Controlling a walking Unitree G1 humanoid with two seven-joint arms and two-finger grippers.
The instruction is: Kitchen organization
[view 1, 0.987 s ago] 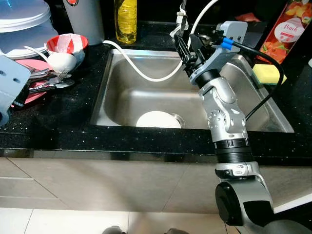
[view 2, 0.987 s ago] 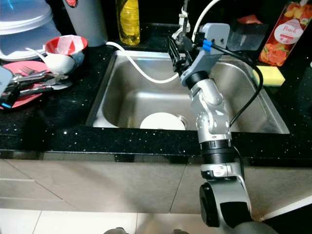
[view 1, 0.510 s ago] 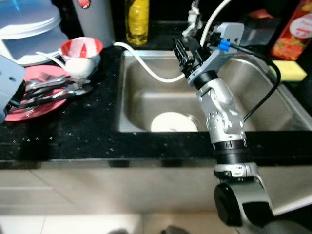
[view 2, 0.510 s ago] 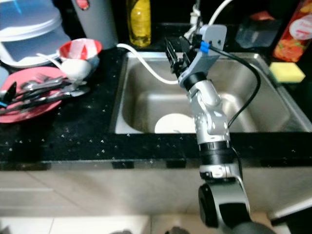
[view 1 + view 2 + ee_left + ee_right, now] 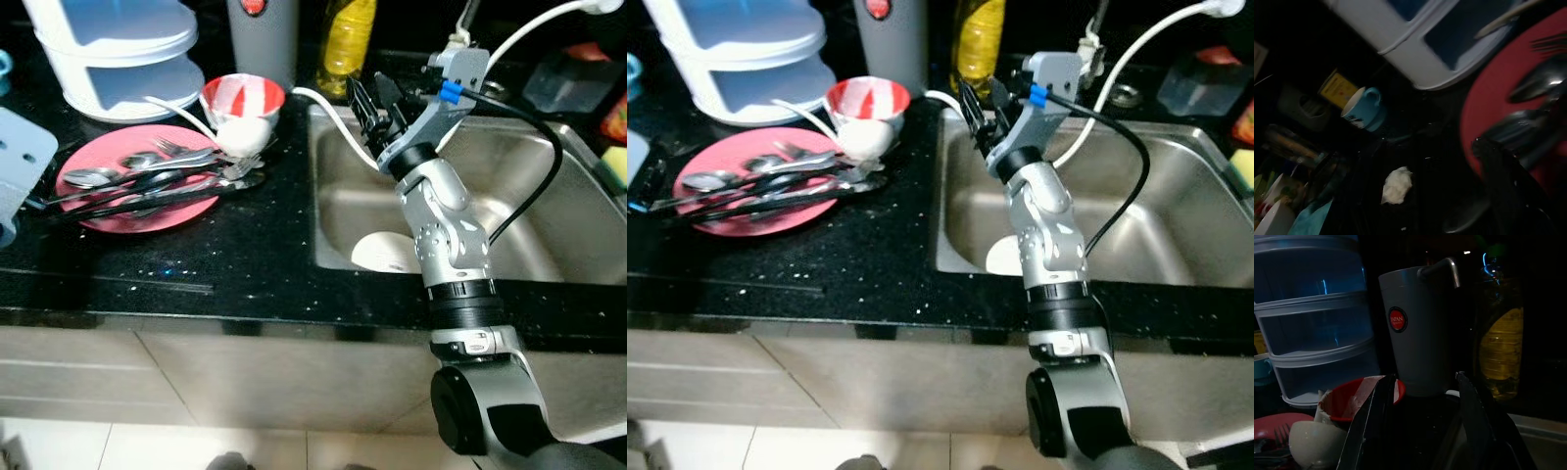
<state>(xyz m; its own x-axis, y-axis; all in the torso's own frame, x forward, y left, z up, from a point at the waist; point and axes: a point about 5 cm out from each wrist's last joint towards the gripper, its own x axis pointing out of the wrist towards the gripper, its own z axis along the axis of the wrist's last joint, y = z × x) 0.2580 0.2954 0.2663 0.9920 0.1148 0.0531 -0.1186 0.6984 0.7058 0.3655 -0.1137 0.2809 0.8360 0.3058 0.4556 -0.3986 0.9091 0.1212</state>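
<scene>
**Right arm raised over the sink's left edge, cutlery plate on the counter**

Head views: a black speckled counter (image 5: 235, 245) holds a steel sink (image 5: 549, 245) on the right. The right gripper (image 5: 375, 101) is held up above the sink's far left corner, its two black fingers apart and holding nothing, pointing toward the far left. A white dish (image 5: 384, 253) lies in the basin near the front wall, partly hidden by the silver arm. A white hose (image 5: 338, 125) curves over the sink rim just behind the gripper. On the counter to the left sits a pink plate (image 5: 118, 206) piled with forks and spoons (image 5: 157, 181). Just beyond it stands a red-and-white bowl (image 5: 241, 101) with a white egg-like object (image 5: 237, 132) against it. Farther back are a stacked white container (image 5: 118, 49), a grey cup (image 5: 265, 34) and a yellow bottle (image 5: 350, 34). A part of the left arm shows at the left edge.

Left wrist view: dark; the pink plate's edge with cutlery, the stacked container, a blue mug (image 5: 1364, 108) and a white crumpled scrap (image 5: 1397, 184) on the counter. Whether the left gripper's fingers are apart or together cannot be told.

Right wrist view: the parted fingers (image 5: 1369, 423) frame the grey cup, with the bowl and bottle on either side.
</scene>
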